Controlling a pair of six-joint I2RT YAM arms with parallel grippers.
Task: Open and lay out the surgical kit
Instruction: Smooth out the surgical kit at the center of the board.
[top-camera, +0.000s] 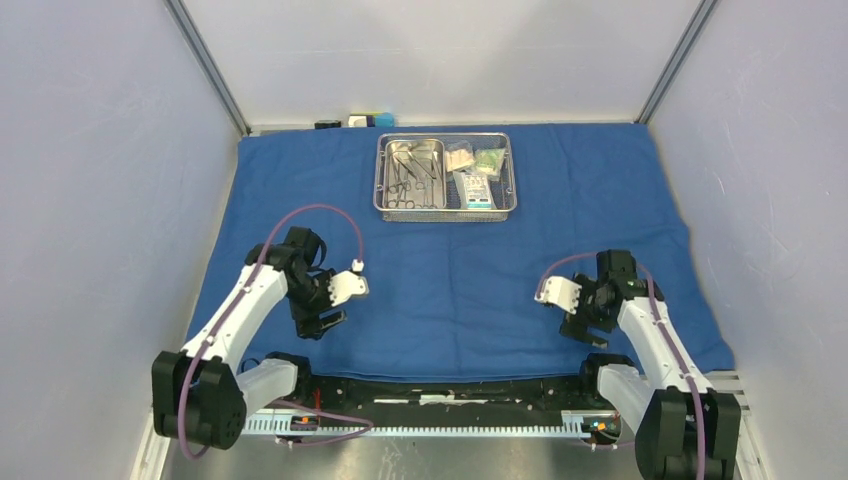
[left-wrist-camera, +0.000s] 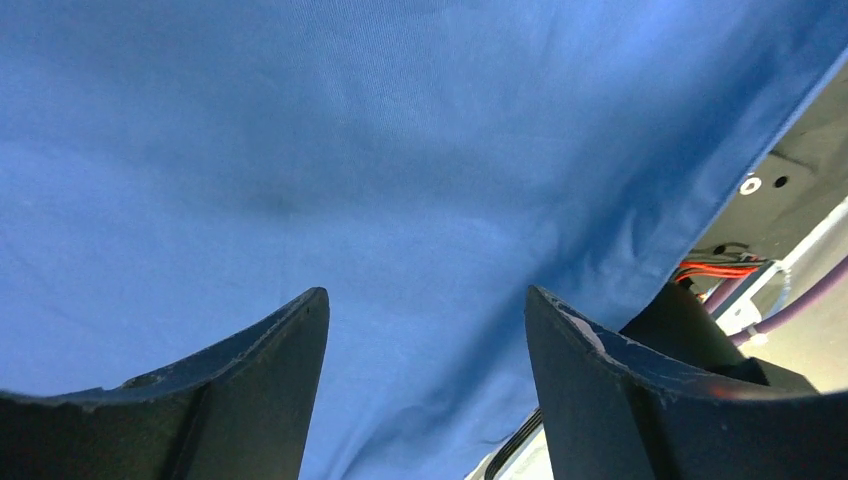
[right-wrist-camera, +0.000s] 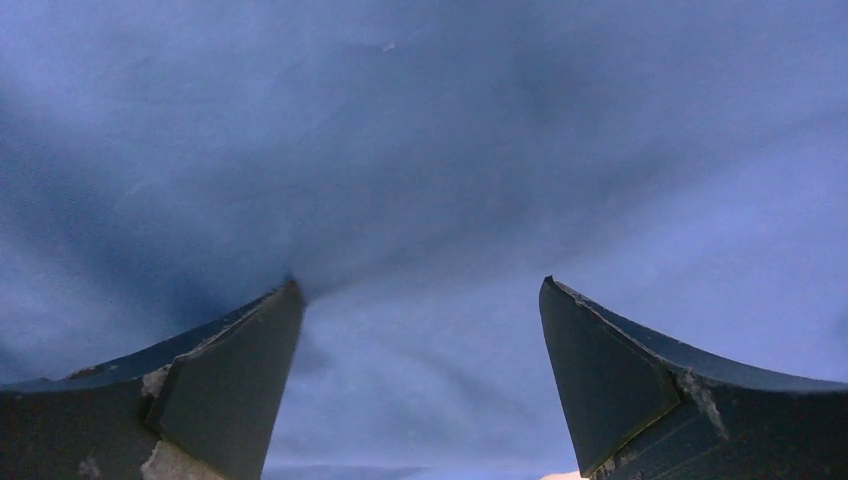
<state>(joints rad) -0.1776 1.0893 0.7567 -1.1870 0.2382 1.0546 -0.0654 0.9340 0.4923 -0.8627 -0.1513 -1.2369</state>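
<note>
Plainly, the steel mesh tray (top-camera: 446, 214) lies far across the blue cloth wrap (top-camera: 460, 290), long axis crosswise. It is about equally distant from the left gripper (top-camera: 322, 325) and the right gripper (top-camera: 584, 333), both wide and empty.

Two matching arms: left arm (top-camera: 238, 312) and right arm (top-camera: 652, 335) have white link shells on black joint housings, with bulky black cylinders at the bases. A purple cable (top-camera: 322, 208) loops along each. Fingers (left-wrist-camera: 265, 370) of the left tool (left-wrist-camera: 425, 305) are matte black, curved and tapering, with scuffed edges. The right tool (right-wrist-camera: 420, 290) shows pale chips. Red-and-black wires (left-wrist-camera: 718, 270) run by the base.
</note>
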